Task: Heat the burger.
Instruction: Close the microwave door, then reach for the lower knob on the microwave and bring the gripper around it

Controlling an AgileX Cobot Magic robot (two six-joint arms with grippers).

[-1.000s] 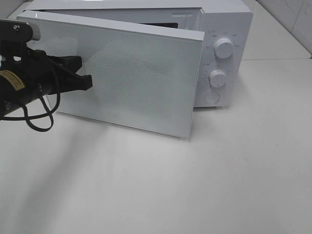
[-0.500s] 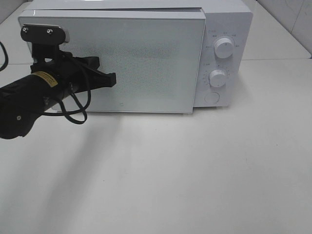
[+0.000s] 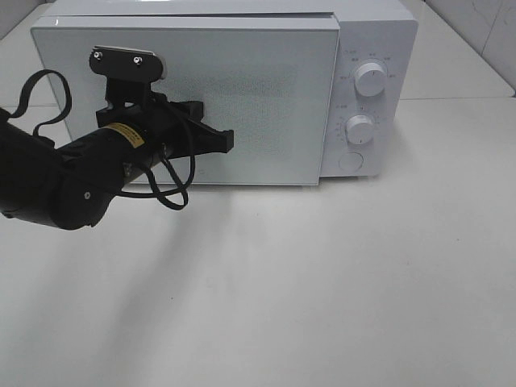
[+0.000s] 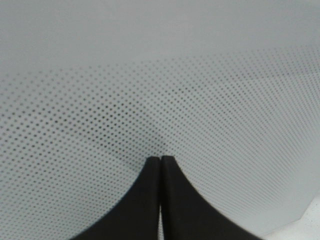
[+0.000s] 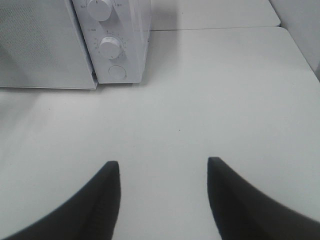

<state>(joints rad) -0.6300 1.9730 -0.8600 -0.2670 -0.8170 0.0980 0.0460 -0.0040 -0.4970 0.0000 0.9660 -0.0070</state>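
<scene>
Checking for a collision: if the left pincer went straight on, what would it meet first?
The microwave door: the shut left pincer points at its dotted window and looks pressed against it, though contact is hard to confirm.

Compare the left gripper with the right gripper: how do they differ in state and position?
The left gripper is shut, with no gap; the right gripper is open, with a wide gap. The left gripper points at the microwave door, close up; the right gripper hangs over the table, well away from it. Both are black and hold nothing.

Microwave dial markings [image 3: 352,57] and the yellow arm label [image 3: 122,135] are unreadable.
</scene>
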